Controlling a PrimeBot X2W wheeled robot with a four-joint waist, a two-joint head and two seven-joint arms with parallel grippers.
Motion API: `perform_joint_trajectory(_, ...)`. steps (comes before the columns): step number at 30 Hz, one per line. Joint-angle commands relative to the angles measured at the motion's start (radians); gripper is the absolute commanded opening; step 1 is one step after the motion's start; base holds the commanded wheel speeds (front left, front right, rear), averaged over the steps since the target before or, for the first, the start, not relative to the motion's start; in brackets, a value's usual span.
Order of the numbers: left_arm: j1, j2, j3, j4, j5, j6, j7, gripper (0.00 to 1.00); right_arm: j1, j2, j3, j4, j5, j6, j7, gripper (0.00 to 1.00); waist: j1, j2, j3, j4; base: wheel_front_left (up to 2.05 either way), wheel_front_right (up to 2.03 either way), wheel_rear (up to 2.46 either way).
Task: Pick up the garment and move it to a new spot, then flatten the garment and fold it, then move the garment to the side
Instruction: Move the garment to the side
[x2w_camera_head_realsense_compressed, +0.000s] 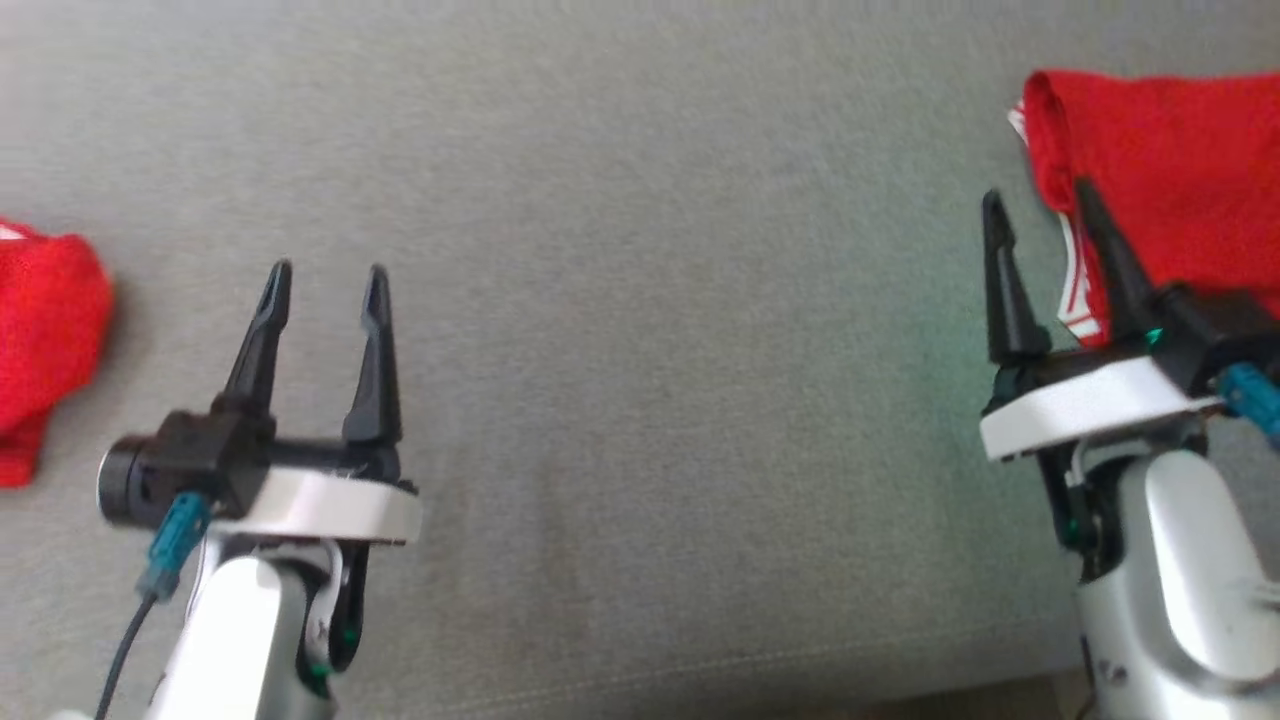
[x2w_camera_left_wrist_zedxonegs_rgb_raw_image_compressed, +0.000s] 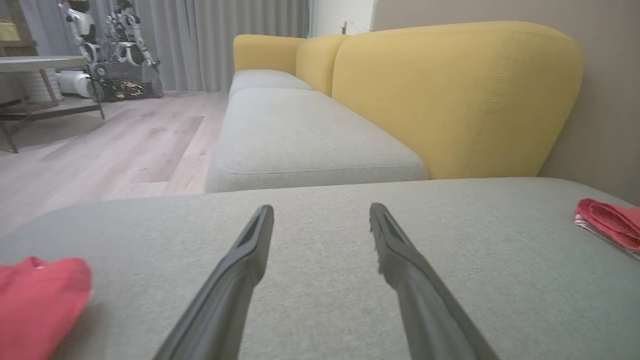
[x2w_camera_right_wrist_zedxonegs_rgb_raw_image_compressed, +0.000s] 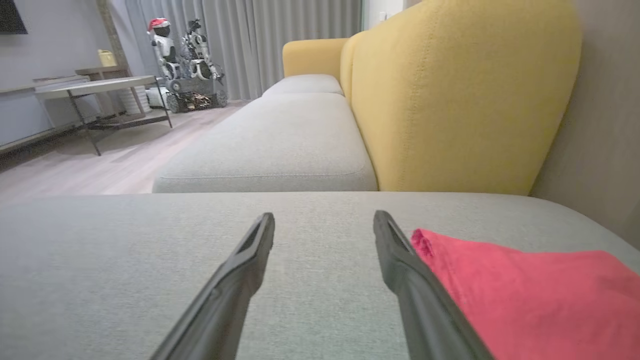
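A folded red garment with white trim lies flat at the far right of the grey seat cushion. My right gripper stands open at its left edge; its right finger overlaps the cloth. In the right wrist view the garment lies just right of the open gripper, with nothing between the fingers. Another red garment sits bunched at the cushion's left edge, left of my open, empty left gripper. The left wrist view has that gripper between the bunched cloth and the folded one.
The cushion's front seam runs along the bottom of the head view. A yellow backrest and more grey seats lie beyond. A wooden floor, a low table and robot figures stand further off.
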Motion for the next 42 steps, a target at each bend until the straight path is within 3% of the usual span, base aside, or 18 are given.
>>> perform_joint_trajectory(1,-0.004,0.01,0.038,-0.025,-0.006,0.008,-0.011,1.0,0.005,0.004,0.024,-0.044,0.006,-0.001,0.005,1.0,0.0,0.0,-0.039,0.034,0.0,0.0,0.0)
perform_joint_trajectory(23,0.205,0.017,0.05,-0.026,-0.028,0.043,0.001,1.0,0.255,0.026,0.027,-0.141,0.024,-0.001,0.073,1.0,0.0,0.0,-0.243,0.077,0.0,0.0,0.0)
perform_joint_trajectory(42,0.244,0.032,0.041,-0.047,-0.039,0.058,0.03,1.0,0.298,0.027,0.043,-0.157,0.034,-0.001,0.089,1.0,0.0,0.0,-0.287,0.087,0.0,0.0,0.0)
